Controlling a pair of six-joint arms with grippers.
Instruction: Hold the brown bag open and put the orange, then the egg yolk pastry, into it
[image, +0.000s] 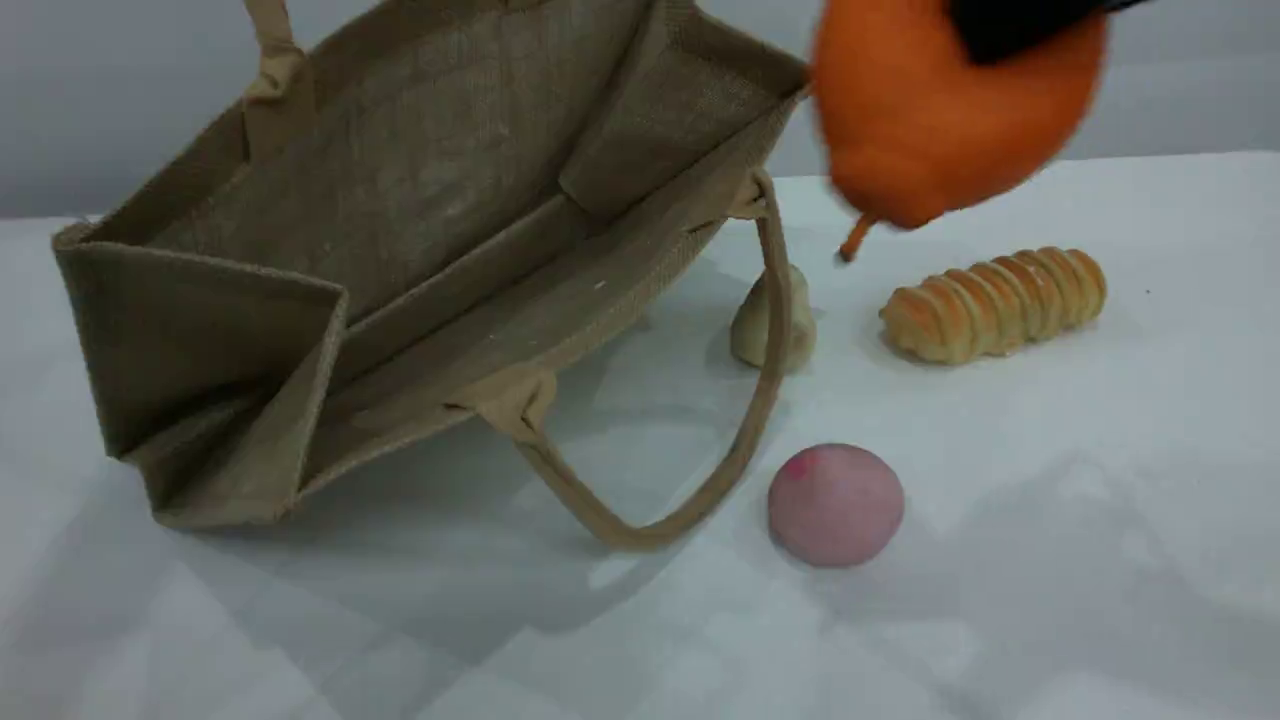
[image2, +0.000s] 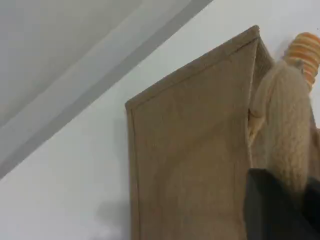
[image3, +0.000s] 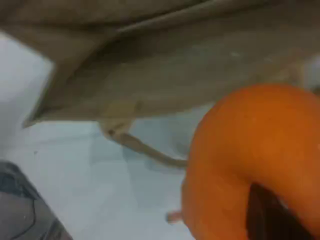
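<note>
Pale surface (image: 1100, 600) is bearing the burlap brown bag (image: 420, 200). Left tool (image2: 280, 210) is pinching its ropy handle (image2: 285, 125); right tool (image3: 270, 215), the one-o'clock orange (image: 940, 130).

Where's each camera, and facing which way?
Scene view: fixed, slanting down across the table at the brown bag and airborne orange; only the right hand shows, top edge.
Left wrist view: on the left arm, facing the bag's outer side; the left hand clamps a handle.
Right wrist view: on the right arm, facing bag and table past the orange; its fingertip shows.
Shared: bag in all three.
</note>
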